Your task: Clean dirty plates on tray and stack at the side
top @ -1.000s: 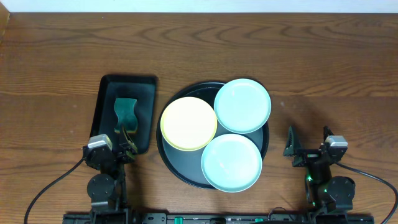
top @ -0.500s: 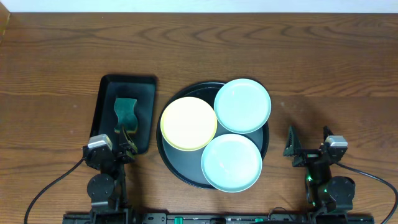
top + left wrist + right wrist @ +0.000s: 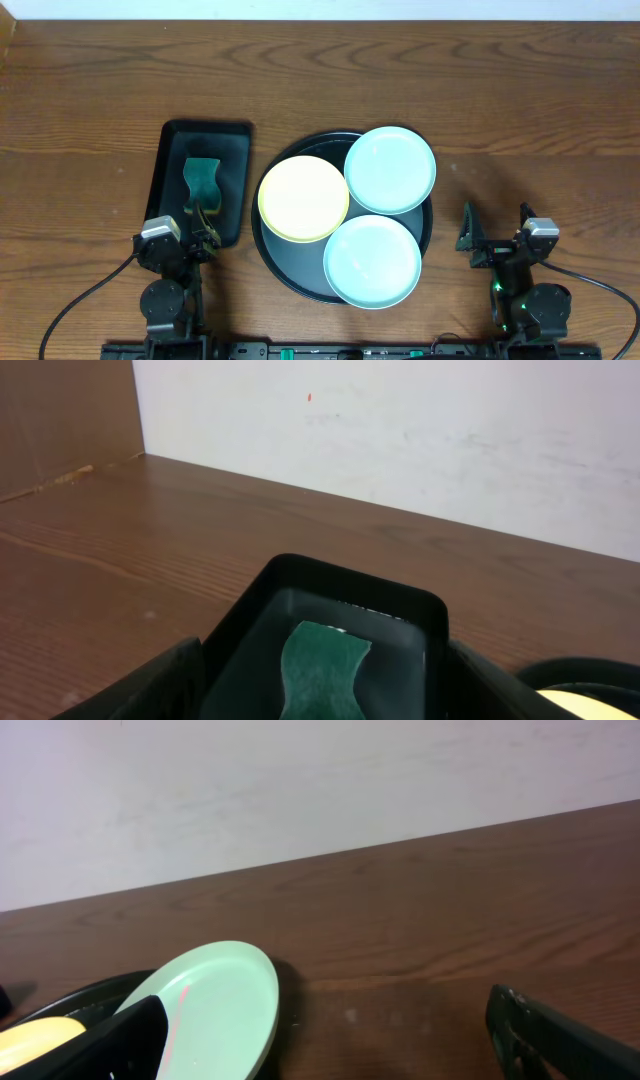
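Three plates lie on the round black tray (image 3: 268,252): a pale yellow plate (image 3: 303,198) at the left, a mint plate (image 3: 390,169) at the upper right overhanging the rim, and another mint plate (image 3: 372,261) at the front. My left gripper (image 3: 203,228) is open at the near end of the small tray, nothing between its fingers. My right gripper (image 3: 494,232) is held open above bare table right of the round tray. In the right wrist view the gripper (image 3: 330,1060) faces bare table, and to the left is the upper mint plate (image 3: 215,1005), which carries a thin reddish streak.
A rectangular black tray (image 3: 172,150) left of the round one holds a green sponge (image 3: 203,180). In the left wrist view that sponge (image 3: 320,670) lies just ahead of my open left gripper (image 3: 325,705). A white wall runs along the table's far edge.
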`<state>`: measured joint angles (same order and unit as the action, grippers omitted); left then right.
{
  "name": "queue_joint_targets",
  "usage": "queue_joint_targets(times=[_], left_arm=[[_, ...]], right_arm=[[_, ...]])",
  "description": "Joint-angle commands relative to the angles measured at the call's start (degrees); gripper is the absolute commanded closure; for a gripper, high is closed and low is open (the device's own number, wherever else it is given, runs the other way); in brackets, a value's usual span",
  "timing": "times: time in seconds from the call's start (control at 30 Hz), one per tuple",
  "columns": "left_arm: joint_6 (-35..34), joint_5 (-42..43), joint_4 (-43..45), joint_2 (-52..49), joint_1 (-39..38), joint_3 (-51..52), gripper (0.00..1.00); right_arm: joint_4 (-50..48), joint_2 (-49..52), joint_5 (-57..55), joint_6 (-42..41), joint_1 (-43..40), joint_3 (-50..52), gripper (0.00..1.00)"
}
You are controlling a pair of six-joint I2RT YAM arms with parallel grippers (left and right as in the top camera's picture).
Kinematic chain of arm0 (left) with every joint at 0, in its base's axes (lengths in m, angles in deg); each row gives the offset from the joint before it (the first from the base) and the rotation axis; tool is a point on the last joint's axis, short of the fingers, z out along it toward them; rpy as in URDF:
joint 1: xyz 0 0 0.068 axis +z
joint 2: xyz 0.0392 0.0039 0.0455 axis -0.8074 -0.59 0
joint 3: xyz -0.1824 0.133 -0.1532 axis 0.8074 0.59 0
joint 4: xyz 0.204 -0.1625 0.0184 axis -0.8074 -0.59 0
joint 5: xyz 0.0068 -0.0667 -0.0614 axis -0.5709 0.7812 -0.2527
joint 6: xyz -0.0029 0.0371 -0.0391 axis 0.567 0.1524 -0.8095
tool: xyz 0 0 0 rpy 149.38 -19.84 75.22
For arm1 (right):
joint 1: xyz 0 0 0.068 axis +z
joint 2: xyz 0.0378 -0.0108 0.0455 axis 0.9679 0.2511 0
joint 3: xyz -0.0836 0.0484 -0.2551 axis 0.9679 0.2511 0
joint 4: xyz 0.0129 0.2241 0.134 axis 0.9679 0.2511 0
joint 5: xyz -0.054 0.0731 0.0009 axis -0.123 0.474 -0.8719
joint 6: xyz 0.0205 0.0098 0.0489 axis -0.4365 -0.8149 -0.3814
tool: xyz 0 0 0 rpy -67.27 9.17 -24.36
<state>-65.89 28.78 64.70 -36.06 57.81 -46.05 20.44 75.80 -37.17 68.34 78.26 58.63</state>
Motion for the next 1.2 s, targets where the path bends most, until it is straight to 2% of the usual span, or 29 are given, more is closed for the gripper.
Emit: queue_joint_targets(times=[0.0, 0.47, 0.73, 1.0, 1.17], left_arm=[[0.3, -0.5, -2.7, 0.2, -0.1, 0.8, 0.25], [0.3, -0.5, -2.7, 0.2, -0.1, 0.7, 0.25], [0.3, -0.5, -3.0, -1.5, -0.1, -3.2, 0.25], [0.3, 5.5, -3.7, -13.3, -0.1, -16.2, 0.25], [0.3, 7.3, -10.8, -24.3, -0.1, -28.7, 0.25]], right_arm=[[0.2, -0.3, -0.3, -0.6, -0.1, 0.1, 0.01], [-0.1, -0.3, -0.1, 0.2, -0.1, 0.1, 0.01], [-4.6, 0.0, -0.1, 3.1, -0.1, 0.0, 0.01], [-7.6, 6.6, 0.8, 3.1, -0.1, -4.5, 0.01], [-7.6, 17.6, 1.8, 3.1, -0.1, -13.4, 0.01]])
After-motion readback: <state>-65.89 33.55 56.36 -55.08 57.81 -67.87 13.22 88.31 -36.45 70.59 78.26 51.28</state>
